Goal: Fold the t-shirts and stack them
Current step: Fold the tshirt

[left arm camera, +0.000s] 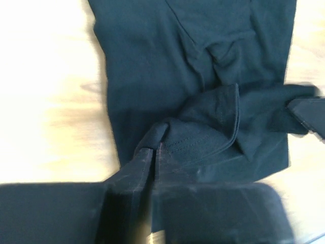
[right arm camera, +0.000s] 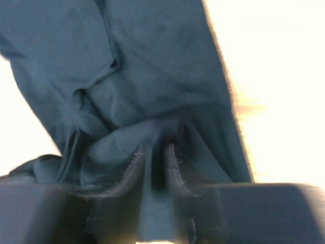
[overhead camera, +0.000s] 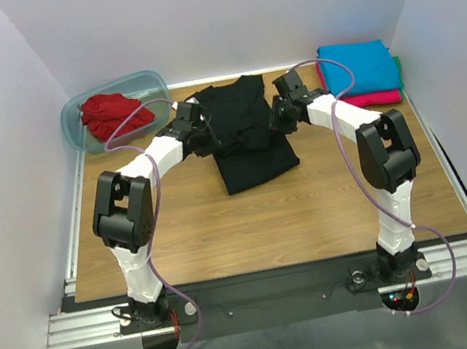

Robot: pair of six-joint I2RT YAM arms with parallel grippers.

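The black t-shirt [overhead camera: 244,132] lies on the wooden table at mid-back. My left gripper [overhead camera: 205,132] is at its left edge, opening on a fold of black cloth near a hemmed sleeve [left arm camera: 203,134]. My right gripper [overhead camera: 278,118] is at its right edge, opening on a pinch of the same shirt [right arm camera: 152,96]. The red t-shirt [overhead camera: 114,114] sits crumpled in the tub. The turquoise t-shirt [overhead camera: 361,64] lies folded on the magenta t-shirt [overhead camera: 374,98] at back right.
The translucent blue-grey tub [overhead camera: 77,107] stands at the back left corner. White walls enclose the table on three sides. Bare wood [overhead camera: 260,224] spans the front of the table. Purple cables run along both arms.
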